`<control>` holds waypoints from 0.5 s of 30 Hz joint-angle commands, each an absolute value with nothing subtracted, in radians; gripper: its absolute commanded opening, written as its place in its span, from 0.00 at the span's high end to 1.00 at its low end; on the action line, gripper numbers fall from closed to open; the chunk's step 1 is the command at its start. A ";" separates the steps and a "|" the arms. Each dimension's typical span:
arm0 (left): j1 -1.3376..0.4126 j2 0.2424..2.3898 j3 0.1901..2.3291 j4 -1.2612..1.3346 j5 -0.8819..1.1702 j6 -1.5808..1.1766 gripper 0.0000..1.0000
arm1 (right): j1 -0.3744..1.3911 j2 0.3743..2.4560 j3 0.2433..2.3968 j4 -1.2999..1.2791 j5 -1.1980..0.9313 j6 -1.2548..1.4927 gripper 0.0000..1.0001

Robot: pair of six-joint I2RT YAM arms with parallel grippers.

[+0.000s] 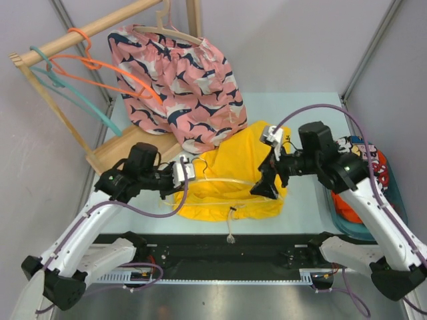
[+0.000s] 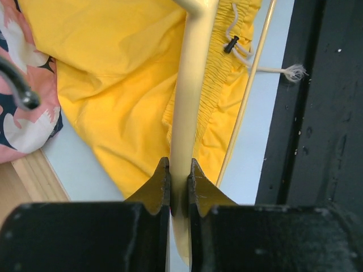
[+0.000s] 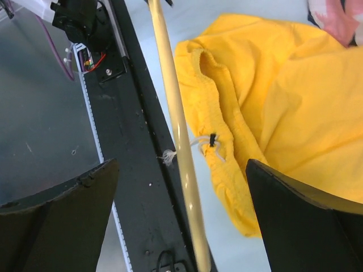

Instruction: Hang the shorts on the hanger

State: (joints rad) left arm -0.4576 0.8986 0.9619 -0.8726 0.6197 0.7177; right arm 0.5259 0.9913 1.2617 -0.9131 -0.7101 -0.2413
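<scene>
The yellow shorts (image 1: 233, 167) lie flat on the table between both arms, waistband towards the near edge, the pale drawstring (image 1: 231, 230) trailing over it. The pale-yellow hanger (image 1: 223, 183) lies across their lower part. My left gripper (image 1: 183, 173) is shut on the hanger's left arm; in the left wrist view the arm (image 2: 193, 102) is clamped between the fingers above the shorts (image 2: 113, 73). My right gripper (image 1: 265, 185) is wide open at the hanger's right end. In the right wrist view the hanger's bar (image 3: 181, 147) runs between the fingers untouched, beside the shorts (image 3: 272, 96).
A wooden rack (image 1: 80, 30) at back left carries orange (image 1: 100, 67) and teal (image 1: 73, 93) hangers and pink whale-print shorts (image 1: 180, 80) on a beige hanger. A teal bin (image 1: 363, 223) with a multicoloured garment stands at right. A black rail (image 1: 220, 243) runs along the near edge.
</scene>
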 commanded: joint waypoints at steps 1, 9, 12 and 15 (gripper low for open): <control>-0.593 0.937 1.022 -0.766 0.477 0.712 1.00 | 0.620 1.089 1.336 -0.802 -0.644 -0.278 0.00; -0.706 0.977 1.015 -0.680 0.379 0.676 1.00 | 0.732 1.268 1.341 -0.666 -0.666 -0.235 0.24; -0.730 0.991 1.023 -0.666 0.371 0.670 1.00 | 0.733 1.311 1.342 -0.623 -0.680 -0.242 0.32; -0.747 1.002 1.034 -0.660 0.370 0.652 0.99 | 0.755 1.339 1.342 -0.592 -0.670 -0.253 0.41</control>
State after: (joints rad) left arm -0.7242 0.9924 0.9756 -0.7300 0.3759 0.6903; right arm 0.7330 1.3167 1.3010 -0.6891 -0.6628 -0.2428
